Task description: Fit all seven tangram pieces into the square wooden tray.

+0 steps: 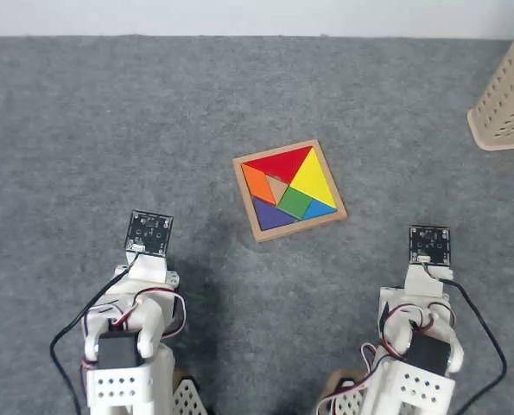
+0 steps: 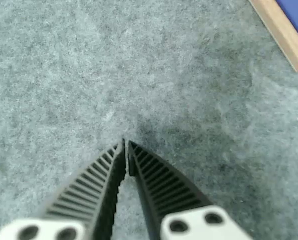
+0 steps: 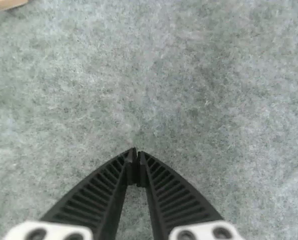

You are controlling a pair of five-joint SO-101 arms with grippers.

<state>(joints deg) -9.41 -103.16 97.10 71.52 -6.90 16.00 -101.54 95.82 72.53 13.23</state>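
The square wooden tray lies tilted at the middle of the grey carpet. Inside it sit a red triangle, a yellow triangle, an orange piece, a green square, a purple piece, a blue piece and a small tan piece. My left gripper is shut and empty over bare carpet, nearer than the tray and to its left; a tray corner with purple inside shows at the edge. My right gripper is shut and empty over carpet, nearer than the tray and to its right.
A beige perforated basket stands at the far right edge. Both arm bases, left and right, sit at the near edge with cables. A tray corner shows in the right wrist view.
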